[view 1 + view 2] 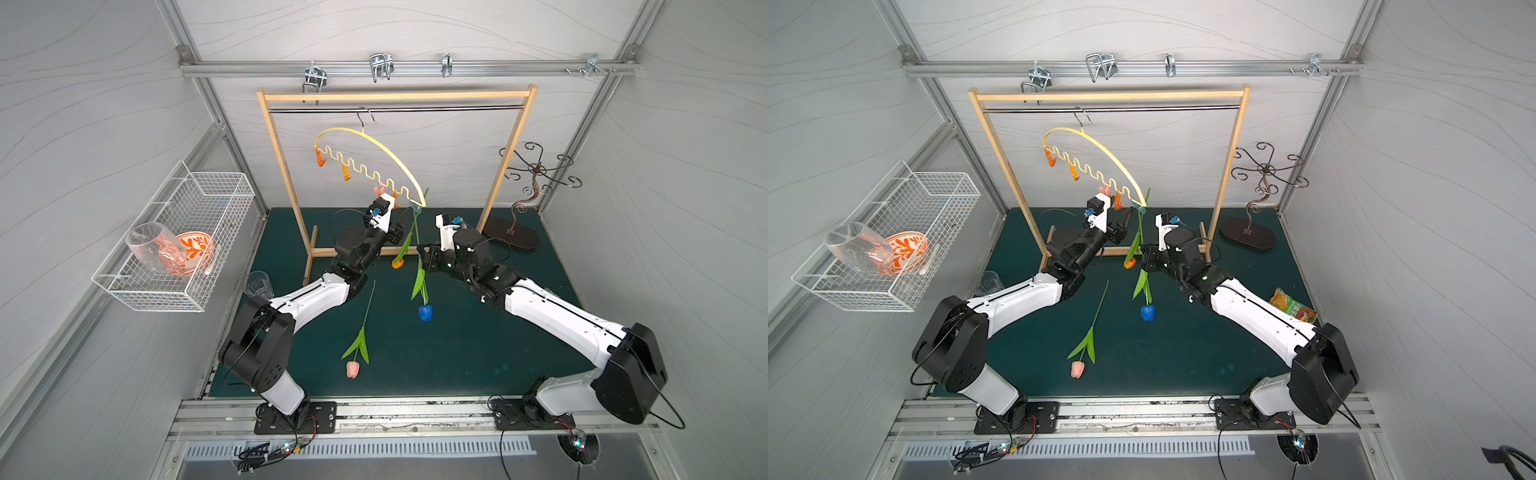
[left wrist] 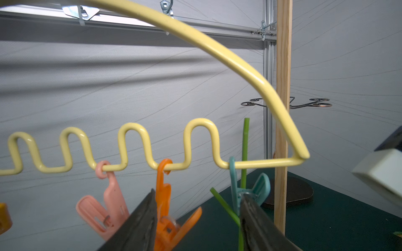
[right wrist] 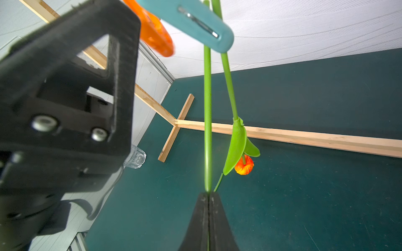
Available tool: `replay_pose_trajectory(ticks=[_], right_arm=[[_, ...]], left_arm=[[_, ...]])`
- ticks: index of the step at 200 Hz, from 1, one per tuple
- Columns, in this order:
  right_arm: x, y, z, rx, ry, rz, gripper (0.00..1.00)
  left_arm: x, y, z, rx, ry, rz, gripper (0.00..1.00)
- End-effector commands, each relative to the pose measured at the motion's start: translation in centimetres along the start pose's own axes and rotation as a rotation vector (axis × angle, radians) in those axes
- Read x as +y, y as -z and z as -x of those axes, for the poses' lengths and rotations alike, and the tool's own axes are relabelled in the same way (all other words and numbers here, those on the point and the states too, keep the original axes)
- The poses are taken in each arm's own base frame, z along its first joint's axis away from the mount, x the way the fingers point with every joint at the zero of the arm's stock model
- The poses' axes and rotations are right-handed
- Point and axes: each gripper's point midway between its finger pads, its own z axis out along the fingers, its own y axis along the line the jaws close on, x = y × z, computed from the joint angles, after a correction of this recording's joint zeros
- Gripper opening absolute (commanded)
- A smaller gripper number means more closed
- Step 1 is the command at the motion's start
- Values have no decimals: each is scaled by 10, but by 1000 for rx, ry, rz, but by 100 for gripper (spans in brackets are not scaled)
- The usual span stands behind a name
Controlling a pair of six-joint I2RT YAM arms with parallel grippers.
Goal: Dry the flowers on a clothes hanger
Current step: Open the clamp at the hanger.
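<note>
Pinning blue tulip (image 1: 425, 312) at teal pin (image 2: 262, 184). My right tool (image 3: 208, 194) clenched on stem (image 3: 207, 130) below pin. Left tool (image 2: 198, 193) spread beside pin. Next: release stem gently.

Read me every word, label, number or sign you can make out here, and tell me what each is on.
No text reads clearly.
Dark marking on the right arm's white wrist housing: too blurred to read.
Print on the snack packet in a top view: too small to read.
</note>
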Motion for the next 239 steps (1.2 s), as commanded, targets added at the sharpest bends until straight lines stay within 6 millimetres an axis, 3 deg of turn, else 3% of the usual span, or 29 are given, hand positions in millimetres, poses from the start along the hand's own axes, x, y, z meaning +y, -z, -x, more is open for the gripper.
replay_pose_trajectory(ticks=[1,52,239], right_arm=[[2,1,9,-19,-2,11,0],[3,1,9,-16,-9,18,0],[3,6,21,-31,26,23,0]], left_arm=[[1,8,27,-100,-6,20,62],[-2,7,26,-95,-38,29,64],[-2,-29,24,-92,-38,19,65]])
